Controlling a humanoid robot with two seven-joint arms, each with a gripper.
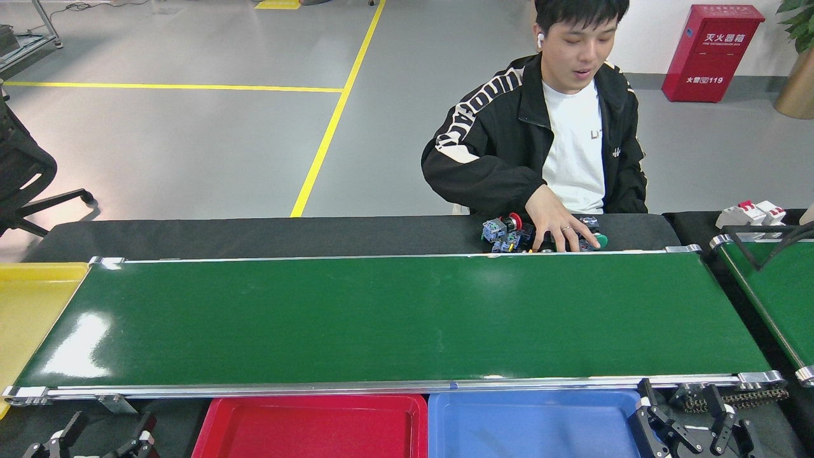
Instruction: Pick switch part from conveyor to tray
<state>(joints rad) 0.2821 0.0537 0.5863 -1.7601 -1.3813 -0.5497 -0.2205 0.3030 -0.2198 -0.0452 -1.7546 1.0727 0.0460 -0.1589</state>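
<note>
The long dark-green conveyor lies across the middle of the head view with no part on its belt. Several switch parts sit in a pile on the black table behind its far rail, and a person's hand rests on them. Below the near rail are a red tray and a blue tray, both bare. My left gripper sits low at the bottom left, fingers spread and holding nothing. My right gripper hangs open over the blue tray's right edge.
A person in a black jacket sits behind the table. A yellow tray lies at the conveyor's left end. A second, shorter green belt runs at the right. An office chair stands at far left.
</note>
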